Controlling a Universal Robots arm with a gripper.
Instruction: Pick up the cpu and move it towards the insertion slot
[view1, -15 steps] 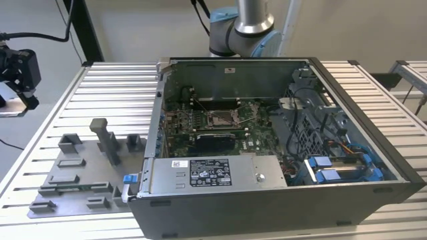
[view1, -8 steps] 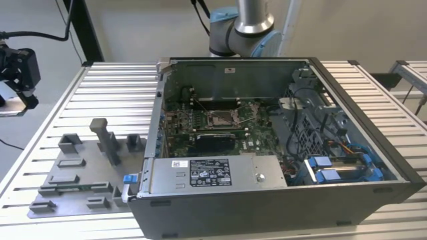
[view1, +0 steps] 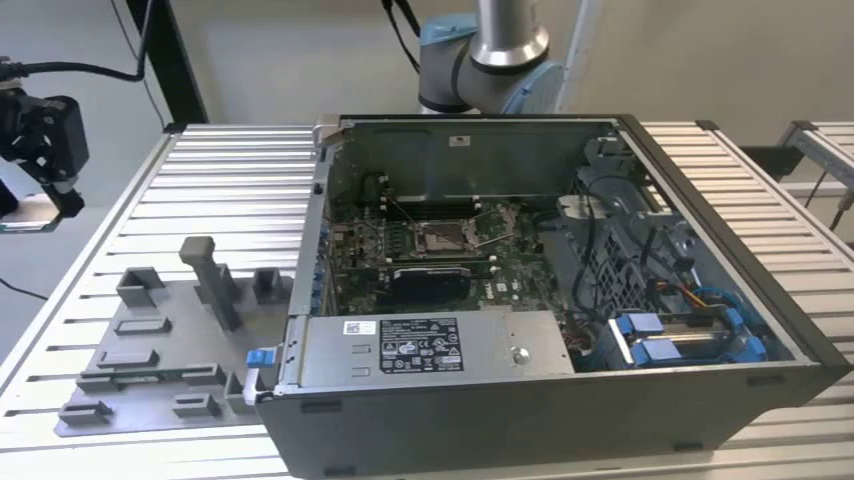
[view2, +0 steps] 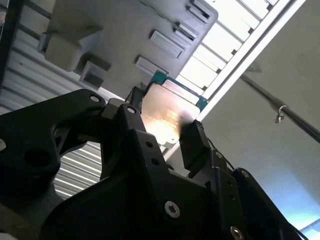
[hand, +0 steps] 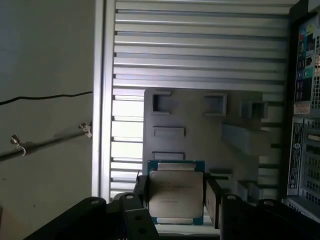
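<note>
My gripper (view1: 54, 195) hangs high off the table's edge at the exterior view's far left, shut on the cpu (view1: 30, 214). In both wrist views the cpu (hand: 176, 192) (view2: 167, 112) is a flat square chip with a silvery top and a thin teal-green rim. It is clamped by its two opposite sides between the black fingers (hand: 212, 197) (view2: 192, 137). The insertion slot (view1: 441, 237), a square socket with a shiny metal frame, lies on the motherboard inside the open computer case, far from the gripper toward the exterior view's right.
A grey plastic tray (view1: 160, 340) (hand: 200, 135) with raised blocks and recesses lies on the ribbed metal table (view1: 227, 180), below the gripper. The open computer case (view1: 561, 300) has tall walls, cables and a blue-clipped drive cage. The arm's base (view1: 487, 60) stands behind the case.
</note>
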